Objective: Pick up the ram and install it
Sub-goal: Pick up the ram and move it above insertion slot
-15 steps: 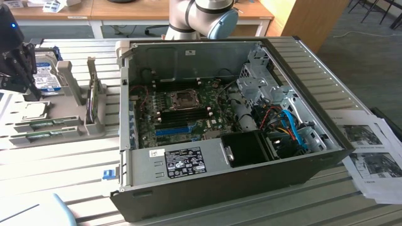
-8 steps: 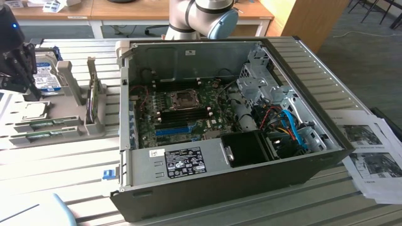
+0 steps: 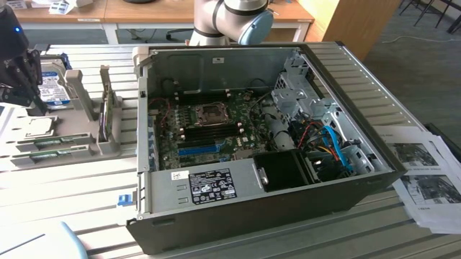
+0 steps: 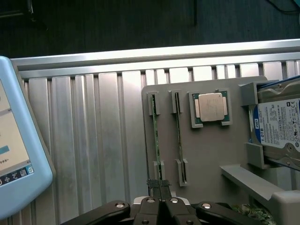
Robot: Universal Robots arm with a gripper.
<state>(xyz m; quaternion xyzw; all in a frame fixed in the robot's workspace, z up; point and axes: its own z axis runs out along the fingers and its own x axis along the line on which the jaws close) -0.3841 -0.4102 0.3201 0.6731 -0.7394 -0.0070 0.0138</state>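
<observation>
The gripper (image 4: 160,185) hovers pointing down over the grey holder (image 4: 206,154), its fingers pressed together on nothing. The holder carries five things. The ram (image 4: 156,136) stands on edge in its clips, in line with the fingertips. A second stick (image 4: 178,131) stands just beside it, then one processor chip (image 4: 212,107), one hard drive (image 4: 276,124) and one upright circuit card. In the exterior view the holder lies at nine o'clock from the open computer case (image 3: 252,216), which holds one motherboard (image 3: 216,129). The arm (image 3: 226,19) rises at twelve o'clock.

hard drive label (image 4: 276,124) print unreadable, case sticker (image 3: 210,186) print unreadable
</observation>
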